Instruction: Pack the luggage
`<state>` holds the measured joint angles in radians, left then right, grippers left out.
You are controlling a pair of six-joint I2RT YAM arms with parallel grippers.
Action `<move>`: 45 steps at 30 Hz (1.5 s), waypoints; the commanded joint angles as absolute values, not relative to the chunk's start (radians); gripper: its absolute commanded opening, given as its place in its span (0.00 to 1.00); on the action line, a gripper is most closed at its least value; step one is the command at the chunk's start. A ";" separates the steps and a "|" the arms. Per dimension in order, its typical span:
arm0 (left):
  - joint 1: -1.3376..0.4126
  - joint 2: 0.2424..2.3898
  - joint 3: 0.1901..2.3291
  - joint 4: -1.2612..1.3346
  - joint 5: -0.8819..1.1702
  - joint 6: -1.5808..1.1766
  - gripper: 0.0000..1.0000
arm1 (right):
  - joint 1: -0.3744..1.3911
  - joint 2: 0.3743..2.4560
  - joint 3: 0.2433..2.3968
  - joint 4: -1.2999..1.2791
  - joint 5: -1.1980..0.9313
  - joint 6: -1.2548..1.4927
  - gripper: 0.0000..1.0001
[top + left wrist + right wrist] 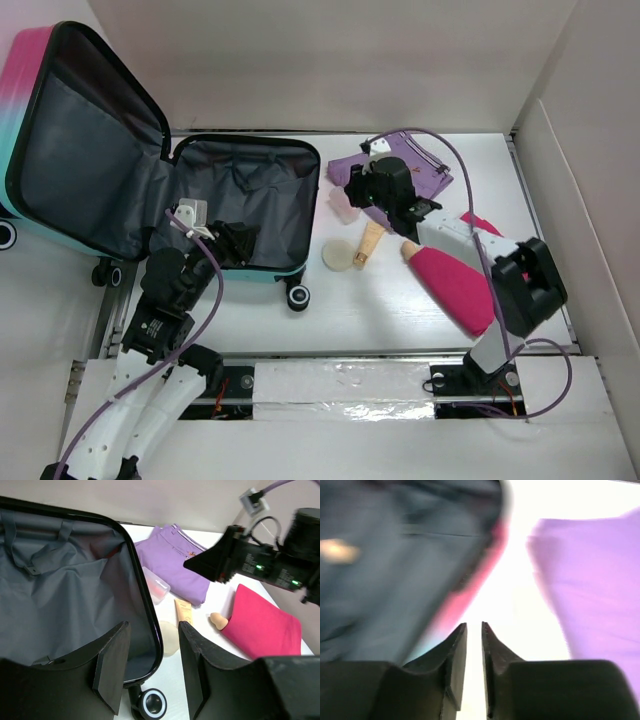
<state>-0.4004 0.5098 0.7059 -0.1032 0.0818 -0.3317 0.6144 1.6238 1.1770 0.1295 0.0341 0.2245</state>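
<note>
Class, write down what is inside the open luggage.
Only grey lining and a strap show inside the luggage; the left arm covers its near corner.

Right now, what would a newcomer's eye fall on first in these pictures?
First, the open luggage at the left, with its pink-and-teal lid raised and its dark grey lining showing. To its right lie a purple garment at the back and a bright pink bundle nearer the arms.
</note>
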 commanded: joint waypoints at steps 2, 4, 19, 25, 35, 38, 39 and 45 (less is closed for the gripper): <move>-0.405 0.514 0.739 -0.066 0.098 -0.339 0.40 | 0.543 1.796 1.291 0.065 0.127 0.135 0.48; -0.405 0.517 0.739 -0.066 0.104 -0.339 0.40 | 0.517 1.892 1.330 0.057 0.121 0.114 0.73; -0.405 0.535 0.741 -0.063 0.117 -0.337 0.40 | 0.525 2.164 1.558 -0.071 0.060 0.071 0.65; -0.405 0.537 0.739 -0.061 0.123 -0.339 0.40 | 0.534 2.117 1.526 -0.031 0.075 0.054 0.86; -0.405 0.537 0.738 -0.061 0.129 -0.339 0.40 | 0.552 2.166 1.701 -0.185 0.100 -0.110 0.92; -0.405 0.540 0.738 -0.061 0.127 -0.339 0.40 | 0.552 2.177 1.746 -0.233 0.113 -0.121 0.89; -0.405 0.541 0.739 -0.061 0.127 -0.339 0.40 | 0.552 2.155 1.718 -0.226 0.106 -0.121 0.89; -0.405 0.546 0.739 -0.060 0.141 -0.339 0.40 | 0.541 2.161 1.733 -0.192 0.026 -0.158 0.90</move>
<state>-0.4004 0.5392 0.7059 -0.1020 0.1226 -0.3332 0.5434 2.1593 1.6909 -0.1791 0.0811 -0.1123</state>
